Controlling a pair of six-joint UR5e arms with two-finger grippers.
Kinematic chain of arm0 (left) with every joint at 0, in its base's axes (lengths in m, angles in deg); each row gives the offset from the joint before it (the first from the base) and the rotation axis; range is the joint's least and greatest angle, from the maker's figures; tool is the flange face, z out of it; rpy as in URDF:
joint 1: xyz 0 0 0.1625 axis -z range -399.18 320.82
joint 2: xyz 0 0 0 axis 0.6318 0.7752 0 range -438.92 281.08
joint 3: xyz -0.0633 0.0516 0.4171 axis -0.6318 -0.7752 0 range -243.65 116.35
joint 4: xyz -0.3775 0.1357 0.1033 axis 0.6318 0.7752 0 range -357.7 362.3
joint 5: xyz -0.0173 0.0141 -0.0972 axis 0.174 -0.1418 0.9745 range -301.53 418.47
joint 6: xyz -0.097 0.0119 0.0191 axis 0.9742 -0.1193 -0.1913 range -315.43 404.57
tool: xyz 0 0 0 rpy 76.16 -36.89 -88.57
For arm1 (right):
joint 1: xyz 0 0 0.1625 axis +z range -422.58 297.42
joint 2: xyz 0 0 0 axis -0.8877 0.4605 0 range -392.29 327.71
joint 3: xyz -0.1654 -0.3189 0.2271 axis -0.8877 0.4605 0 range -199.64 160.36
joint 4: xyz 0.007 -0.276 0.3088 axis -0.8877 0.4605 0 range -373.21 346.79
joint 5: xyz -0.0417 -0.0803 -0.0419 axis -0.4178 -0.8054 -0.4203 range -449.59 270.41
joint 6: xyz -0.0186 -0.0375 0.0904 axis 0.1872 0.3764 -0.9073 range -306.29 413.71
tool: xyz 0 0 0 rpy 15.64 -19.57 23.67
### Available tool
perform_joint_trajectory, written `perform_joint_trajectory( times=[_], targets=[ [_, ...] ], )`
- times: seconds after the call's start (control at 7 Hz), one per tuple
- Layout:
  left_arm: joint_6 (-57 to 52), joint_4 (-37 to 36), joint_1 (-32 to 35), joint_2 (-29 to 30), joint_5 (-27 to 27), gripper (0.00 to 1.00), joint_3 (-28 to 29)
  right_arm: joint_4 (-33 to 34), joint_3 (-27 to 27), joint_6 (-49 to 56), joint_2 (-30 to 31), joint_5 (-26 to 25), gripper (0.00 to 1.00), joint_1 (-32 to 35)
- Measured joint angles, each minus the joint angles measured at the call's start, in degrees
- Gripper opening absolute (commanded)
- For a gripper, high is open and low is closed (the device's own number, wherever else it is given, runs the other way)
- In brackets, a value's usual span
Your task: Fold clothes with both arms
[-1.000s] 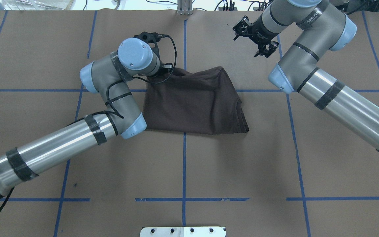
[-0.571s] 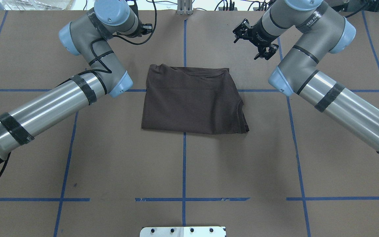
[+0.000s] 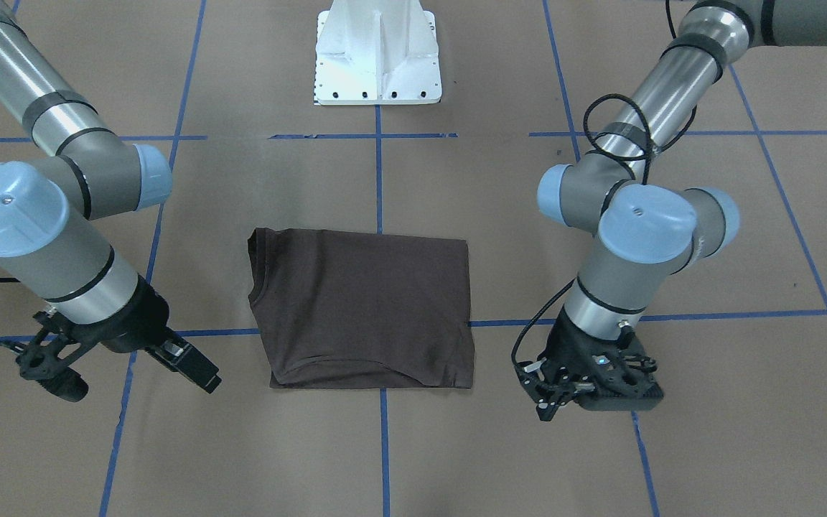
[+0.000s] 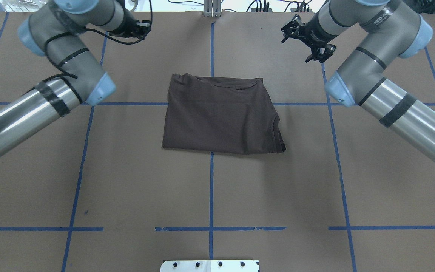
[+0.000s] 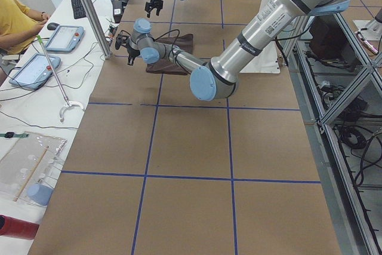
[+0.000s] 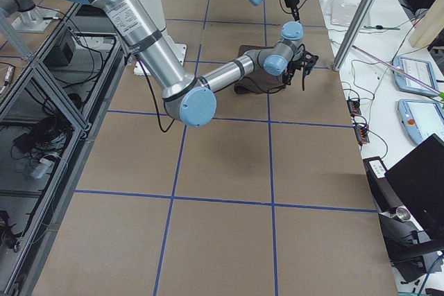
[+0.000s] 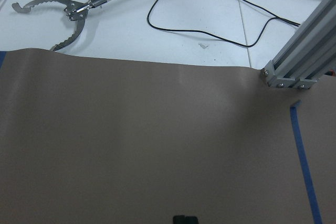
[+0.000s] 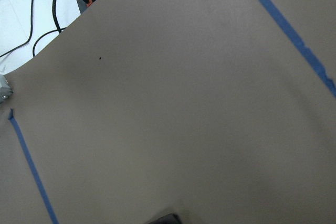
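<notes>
The dark brown T-shirt (image 4: 221, 115) lies folded into a flat rectangle at the table's middle, and also shows in the front view (image 3: 363, 309). No gripper touches it. My left gripper (image 4: 140, 29) hangs above the bare table near the far edge, to the shirt's left, and is empty. In the front view (image 3: 548, 393) it is at the right. Its fingertips (image 7: 185, 219) show together at the bottom of the left wrist view. My right gripper (image 4: 308, 41) hangs above the table, far and right of the shirt, also empty. It shows at the left of the front view (image 3: 47, 366).
Brown paper with blue tape lines (image 4: 211, 189) covers the table. The white pedestal base (image 3: 377, 57) stands at the robot's edge. An upright aluminium post (image 7: 299, 61), cables and a reach-grabber tool (image 7: 73, 9) lie beyond the far edge.
My left gripper has let go of the shirt's far left corner and pulled away to the far left. The corner has dropped flat. My right arm has drawn back slightly to the right.
</notes>
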Motion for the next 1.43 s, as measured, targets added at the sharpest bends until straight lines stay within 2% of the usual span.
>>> perform_joint_trajectory(
  times=[0.14,0.29,0.57,0.71,0.86,1.0,1.14,1.29,1.43],
  targets=[
    [-5.28,0.0,3.16,-6.28,3.85,0.0,-5.67,0.41,-1.58,7.38,3.15,0.14,1.0,2.75],
    [-12.34,-0.05,6.79,-11.26,6.93,0.0,-8.77,1.76,-2.35,16.81,6.02,0.22,1.0,5.55],
    [-27.11,-0.08,14.96,-18.51,13.47,0.0,-10.43,6.35,-2.51,38.25,11.27,0.26,1.0,11.05],
    [-34.32,-1.22,20.28,-21.14,17.42,0.03,-10.56,8.3,-2.49,48.03,14.27,1.49,1.0,13.71],
    [-41.21,-5.24,26.07,-22.92,21.62,0.04,-10.99,9.67,-2.82,56.97,17.87,5.38,1.0,17.15],
    [-45.74,-10.52,29.33,-25.64,23.73,0.22,-13.94,10.76,-3.38,64.53,21.51,9.9,1.0,21.2],
    [-48.01,-15.49,30.6,-29.9,24.52,0.29,-19.51,11.61,-4.39,70.73,25.47,13.04,1.0,24.87],
    [-51.27,-19.83,31.24,-32.78,24.78,0.57,-22.9,12.26,-5.52,74.19,28.3,14.54,1.0,27.3],
    [-58.17,-23.74,32.38,-34.61,24.63,1.0,-23.98,12.75,-6.05,76.08,29.98,15.2,1.0,28.46]
  ],
)
